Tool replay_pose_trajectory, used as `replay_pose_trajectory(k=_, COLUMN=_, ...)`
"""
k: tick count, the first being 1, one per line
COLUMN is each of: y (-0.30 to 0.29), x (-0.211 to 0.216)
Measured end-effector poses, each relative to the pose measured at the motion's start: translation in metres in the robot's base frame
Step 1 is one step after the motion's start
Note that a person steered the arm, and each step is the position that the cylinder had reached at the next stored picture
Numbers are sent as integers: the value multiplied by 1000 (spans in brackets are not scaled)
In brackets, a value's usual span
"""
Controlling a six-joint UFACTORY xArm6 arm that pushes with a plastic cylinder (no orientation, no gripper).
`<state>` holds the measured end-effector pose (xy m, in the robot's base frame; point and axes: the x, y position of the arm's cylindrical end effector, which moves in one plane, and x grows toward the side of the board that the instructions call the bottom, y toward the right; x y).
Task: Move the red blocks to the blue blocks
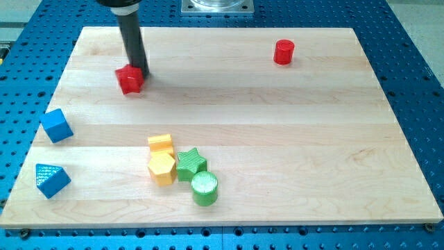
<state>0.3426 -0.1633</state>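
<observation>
Red star block (pixel 130 80) touches my tip (pixel 139 71), just below-left of it. Red cylinder (pixel 283 52) sits well off to the tip's right. Blue cube (pixel 56 126) and blue wedge (pixel 51 180) lie below-left. I have no claw: rod only, grasping nothing.

Counts on the wooden board (pixel 277 139): two red blocks, star (pixel 130 80) and cylinder (pixel 283 52); two blue, cube (pixel 56 126) and wedge (pixel 51 180); two yellow (pixel 161 144) (pixel 161 168); two green, star (pixel 191 164) and cylinder (pixel 205 188).
</observation>
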Motion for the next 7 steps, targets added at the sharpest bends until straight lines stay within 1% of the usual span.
replay_pose_trajectory(k=1, y=-10, x=41)
replay_pose_trajectory(k=2, y=-16, x=61)
replay_pose_trajectory(k=3, y=-25, x=101)
replay_pose_trajectory(k=4, y=-30, x=120)
replay_pose_trajectory(k=5, y=-30, x=166)
replay_pose_trajectory(k=6, y=-31, x=174)
replay_pose_trajectory(k=7, y=-37, x=111)
